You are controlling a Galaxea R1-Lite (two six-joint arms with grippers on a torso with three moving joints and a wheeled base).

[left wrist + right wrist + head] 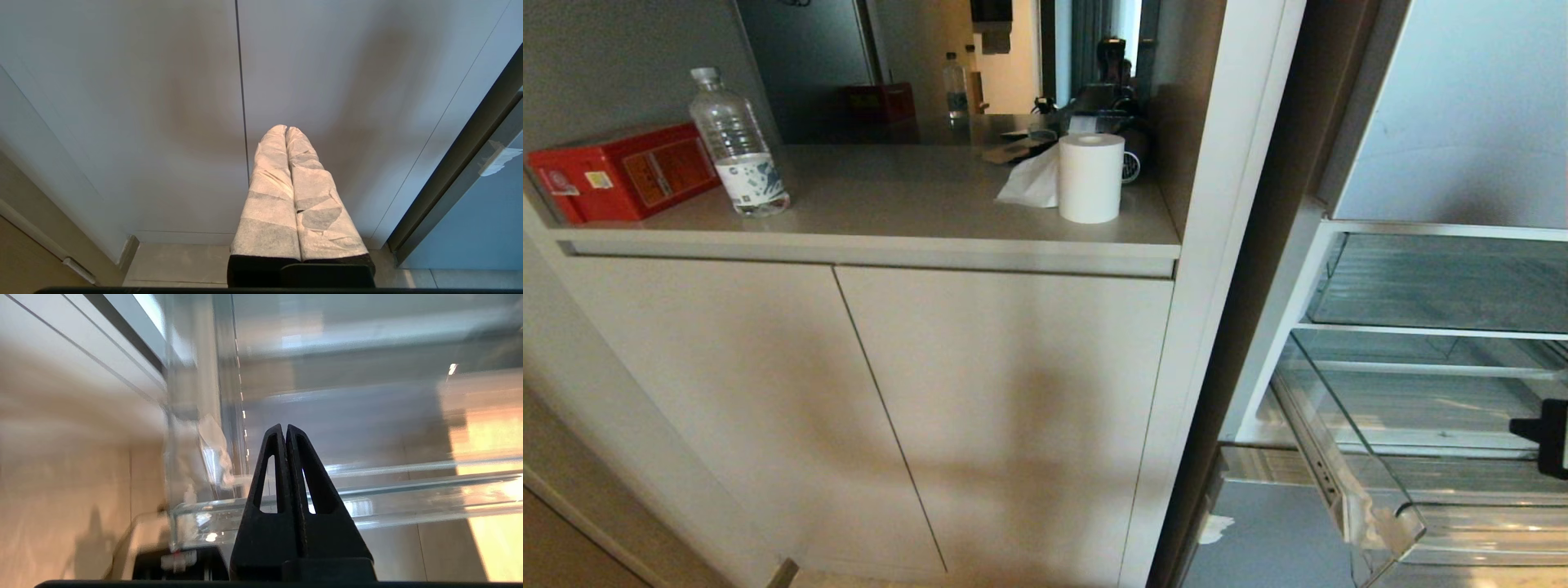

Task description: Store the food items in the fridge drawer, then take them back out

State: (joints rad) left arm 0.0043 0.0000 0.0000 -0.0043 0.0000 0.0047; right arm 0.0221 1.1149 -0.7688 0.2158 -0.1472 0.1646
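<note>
The fridge drawer, a clear plastic bin, stands pulled out of the open fridge at the right of the head view. Its front lip crosses the right wrist view. My right gripper hovers over the drawer at the head view's right edge. Its black fingers are shut with nothing between them. My left gripper, with fingers wrapped in white, is shut and empty, low down and pointing at the cabinet doors. The food items are out of view.
A beige cabinet stands left of the fridge. Its counter holds a red box, a water bottle, a white paper roll and a tissue. A glass shelf sits above the drawer.
</note>
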